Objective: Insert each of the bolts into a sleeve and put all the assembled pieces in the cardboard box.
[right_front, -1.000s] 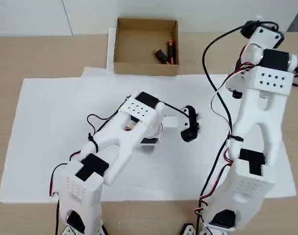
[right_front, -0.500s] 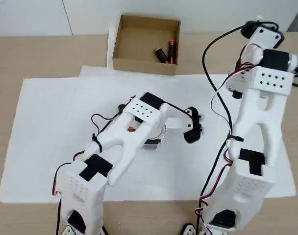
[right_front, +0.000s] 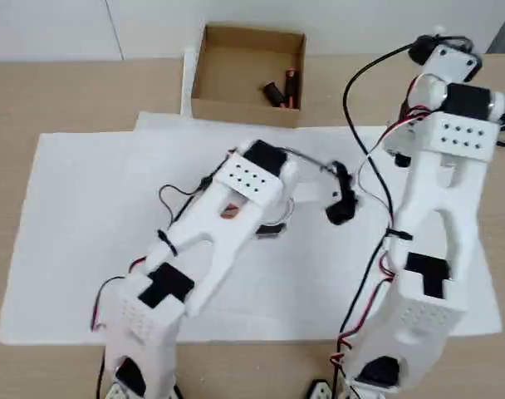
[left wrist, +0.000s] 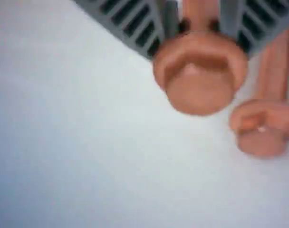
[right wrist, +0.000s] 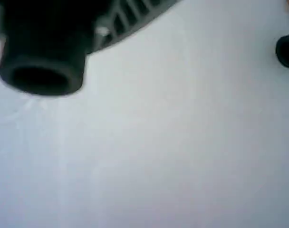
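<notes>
Holding one part in each arm over white sheet (right_front: 86, 208) on wooden counter (right_front: 70, 91).
L jaws clamped on orange plastic bolt (left wrist: 199, 76), 2nd orange bolt (left wrist: 263, 128) lying on sheet just beside. R jaws clamped on black tubular sleeve (right wrist: 42, 57), another black sleeve (right wrist: 287, 50) lying apart. Brown cardboard box (right_front: 244, 111) at sheet's far edge, assembled pcs (right_front: 281, 90) inside.

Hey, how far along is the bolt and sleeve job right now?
Done: assembled pieces lie in the cardboard box. In hand: left gripper holds a bolt, right gripper a sleeve, not yet joined. Remaining: a second bolt and a loose sleeve on the white sheet.
</notes>
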